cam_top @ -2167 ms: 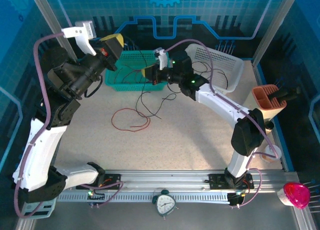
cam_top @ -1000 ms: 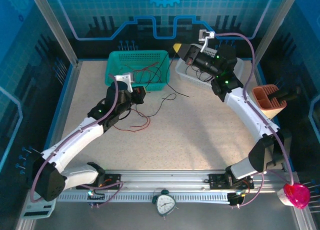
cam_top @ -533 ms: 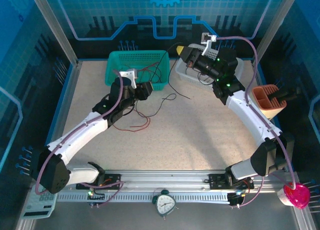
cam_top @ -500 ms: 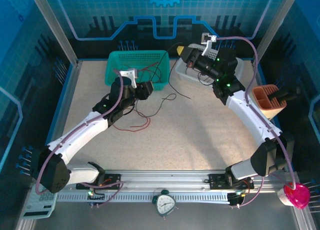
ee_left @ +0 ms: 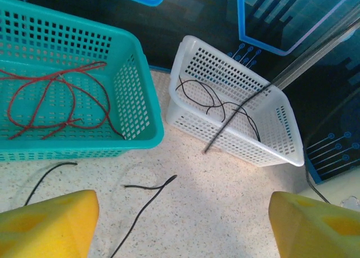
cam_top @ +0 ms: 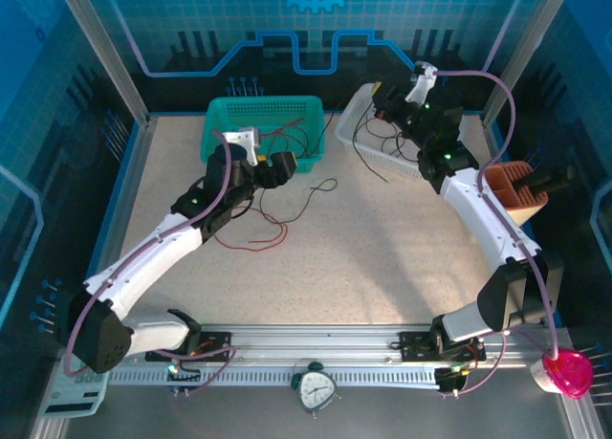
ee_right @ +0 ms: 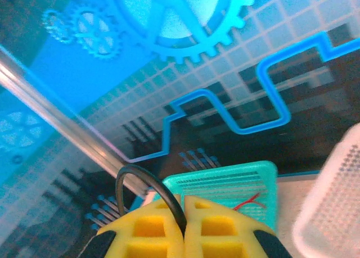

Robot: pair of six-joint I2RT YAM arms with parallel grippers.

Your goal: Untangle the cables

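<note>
The cables are thin red and black wires. A red cable [cam_top: 251, 240] and a black one [cam_top: 311, 192] lie loose on the table. More red cables [ee_left: 56, 95] lie in the green basket [cam_top: 263, 102], and black ones [ee_left: 225, 106] in the white basket [ee_left: 242, 140]. My left gripper [cam_top: 279, 166] hovers by the green basket's front, jaws wide open and empty [ee_left: 180, 230], with a black strand [ee_left: 146, 196] on the table below it. My right gripper [cam_top: 381, 102] is above the white basket, shut [ee_right: 184, 218] on a black cable [ee_right: 140, 179] that dangles down [cam_top: 363, 155].
An orange holder [cam_top: 512, 190] stands at the right edge. A small clock [cam_top: 316, 389] sits on the front rail and a pink object [cam_top: 564, 372] at the near right corner. Blue enclosure walls surround the table.
My left gripper has gone from shut to wide open beside the green basket. The right gripper has swung right over the white basket, still holding the black cable.
</note>
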